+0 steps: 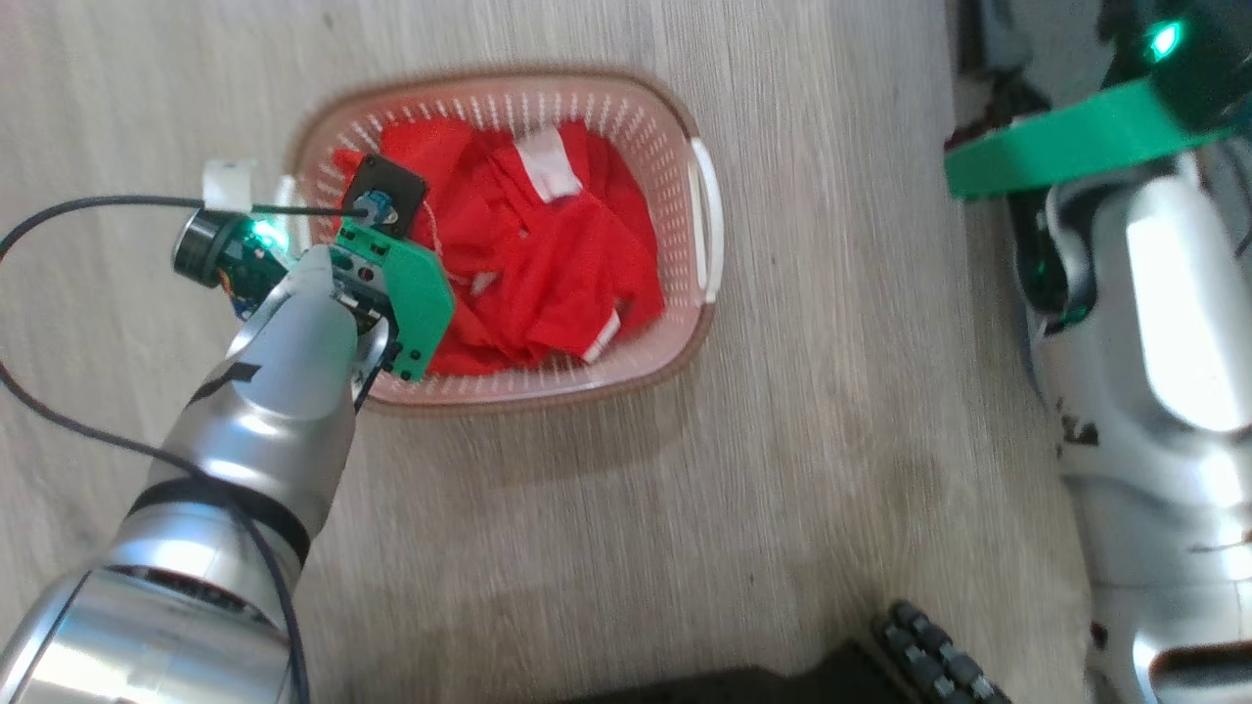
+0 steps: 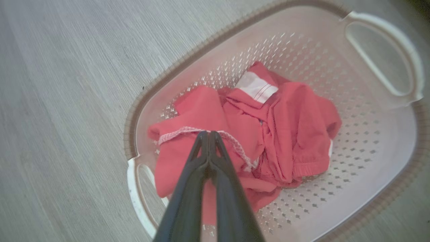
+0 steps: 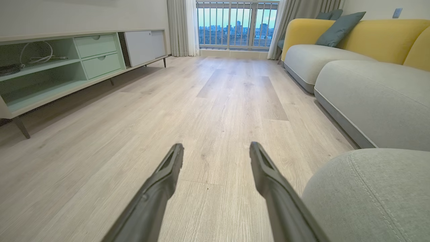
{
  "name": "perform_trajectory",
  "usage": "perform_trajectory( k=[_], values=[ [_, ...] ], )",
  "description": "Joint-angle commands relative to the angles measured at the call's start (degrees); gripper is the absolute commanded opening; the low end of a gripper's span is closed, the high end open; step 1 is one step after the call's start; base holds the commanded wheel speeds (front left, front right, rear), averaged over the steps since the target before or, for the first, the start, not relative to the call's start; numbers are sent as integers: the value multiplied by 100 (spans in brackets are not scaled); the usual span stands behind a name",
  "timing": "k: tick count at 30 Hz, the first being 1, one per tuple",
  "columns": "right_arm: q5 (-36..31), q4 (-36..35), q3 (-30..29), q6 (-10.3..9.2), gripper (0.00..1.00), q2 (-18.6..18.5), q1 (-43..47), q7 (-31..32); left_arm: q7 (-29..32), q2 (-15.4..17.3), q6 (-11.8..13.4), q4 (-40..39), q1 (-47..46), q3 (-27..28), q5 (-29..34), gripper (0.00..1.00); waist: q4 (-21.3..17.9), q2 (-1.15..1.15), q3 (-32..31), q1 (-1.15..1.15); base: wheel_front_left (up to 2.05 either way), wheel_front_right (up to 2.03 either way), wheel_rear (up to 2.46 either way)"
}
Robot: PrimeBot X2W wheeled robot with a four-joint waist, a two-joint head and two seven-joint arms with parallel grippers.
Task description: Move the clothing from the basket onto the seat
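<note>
The red clothing (image 2: pixel 292 117) lay bunched up inside the basket (image 2: pixel 369 151) on the floor (image 2: pixel 67 101). The left gripper (image 2: pixel 208 134) had its two fingers (image 2: pixel 188 191) pressed together on the white trim (image 2: pixel 174 134), and it seemed to pinch it. The right gripper (image 3: pixel 216 149) was wide open and empty, beside the seat (image 3: pixel 376 188).

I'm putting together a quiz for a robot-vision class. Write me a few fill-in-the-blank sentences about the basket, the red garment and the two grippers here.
1. The clothing lies in the basket, which stands on the ____.
2. The left gripper is ____ on the clothing's white piping.
3. The right gripper is ____, with the seat beside it.
4. The clothing's main colour is ____.
Missing words: floor; shut; open; red.
</note>
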Motion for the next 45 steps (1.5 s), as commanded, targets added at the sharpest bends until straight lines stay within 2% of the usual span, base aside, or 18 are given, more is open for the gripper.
perform_trajectory(
  k=[1,9,17,23,31,38,45],
  values=[
    [33,-124,114,-1,100,-11,173,-36,-111,98,-34,-73,101,145,-87,0,159,-1,-424,1,0,0,0],
    [113,171,277,-1,100,-86,619,-36,-352,61,-203,-372,306,458,-698,0,316,-1,-1376,1,0,0,0],
    [196,394,323,-1,100,-161,1121,-36,-368,57,-197,-1561,636,264,-1311,0,448,-1,-2133,1,0,0,0],
    [251,587,422,-1,100,-203,1566,-36,-369,56,41,-2641,738,-331,-1778,0,528,-1,-2675,1,0,0,0],
    [314,742,542,-1,100,-177,1856,-36,-369,56,319,-3412,387,-932,-2127,0,563,-1,-3054,1,0,0,0],
    [339,812,604,-1,100,-181,1954,-36,-369,56,492,-3897,-224,-1234,-2323,0,567,-1,-3180,1,0,0,0],
    [387,803,775,-1,100,-142,1928,-36,-370,56,601,-4031,-501,-1460,-2500,0,557,-1,-3214,1,0,0,0]
  ],
)
